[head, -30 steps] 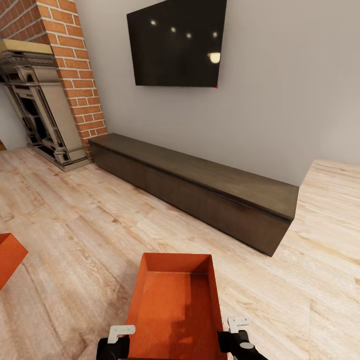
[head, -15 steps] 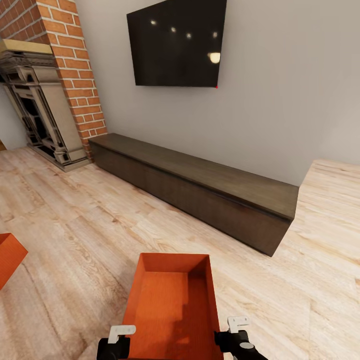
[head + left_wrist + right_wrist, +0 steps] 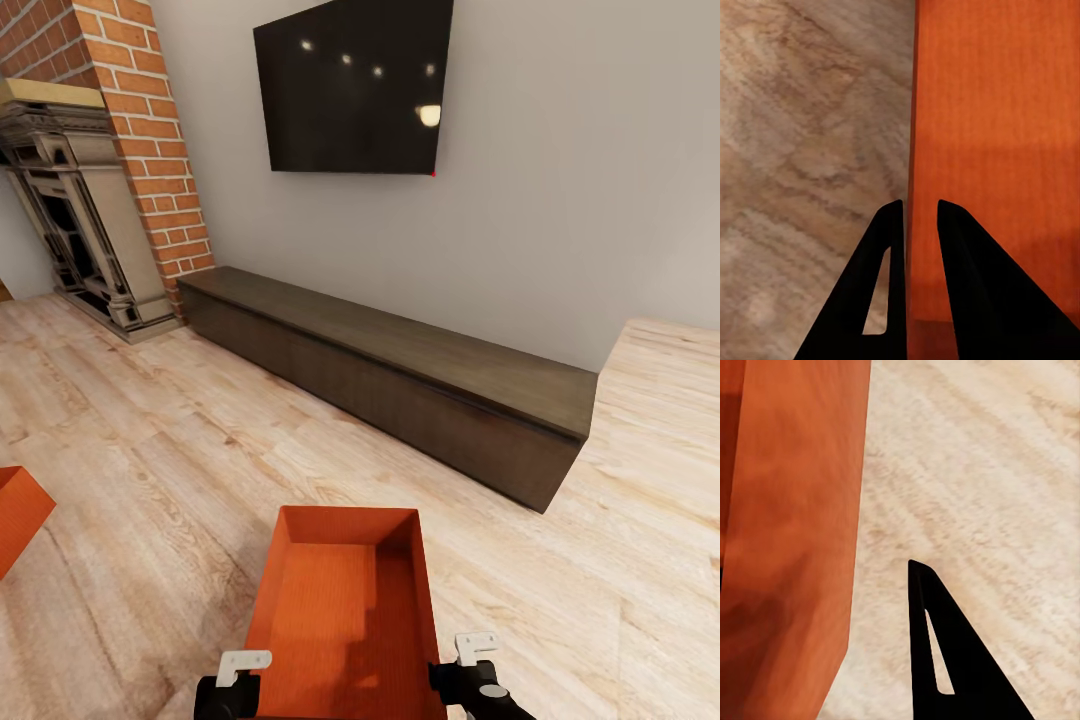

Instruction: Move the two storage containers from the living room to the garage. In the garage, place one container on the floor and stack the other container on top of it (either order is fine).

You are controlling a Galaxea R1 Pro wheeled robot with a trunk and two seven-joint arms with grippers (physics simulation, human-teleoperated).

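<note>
Two orange-red storage containers are present on the wood-plank floor [image 3: 150, 450] of the living room. Taking the long dark-brown cabinet [image 3: 390, 380] as the landmark and reading from the left: a corner of the second container [image 3: 15, 515] sits well in front of the cabinet's fireplace end, apart from the robot and untouched. The nearer container [image 3: 345, 610] lies in front of the cabinet's middle, its long axis pointing toward it, open side up.

Left gripper [image 3: 915, 225]: the jaws straddle the container's long side wall, one finger outside over the floor, the other inside over the ribbed bottom. The gap is narrow and the rim runs between them; whether the pads actually press the wall cannot be told.

Right gripper [image 3: 478, 660]: it stands at the opposite long wall. In the right wrist view one finger [image 3: 937, 645] shows outside the wall with a strip of floor between it and the plastic; the other finger is out of sight, so its closure cannot be told.

Judgement: the arms are set on opposite walls for a balanced two-handed lift, since the flared, topless tub offers only its rims. The container appears to rest on the floor, not yet carried off.
</note>
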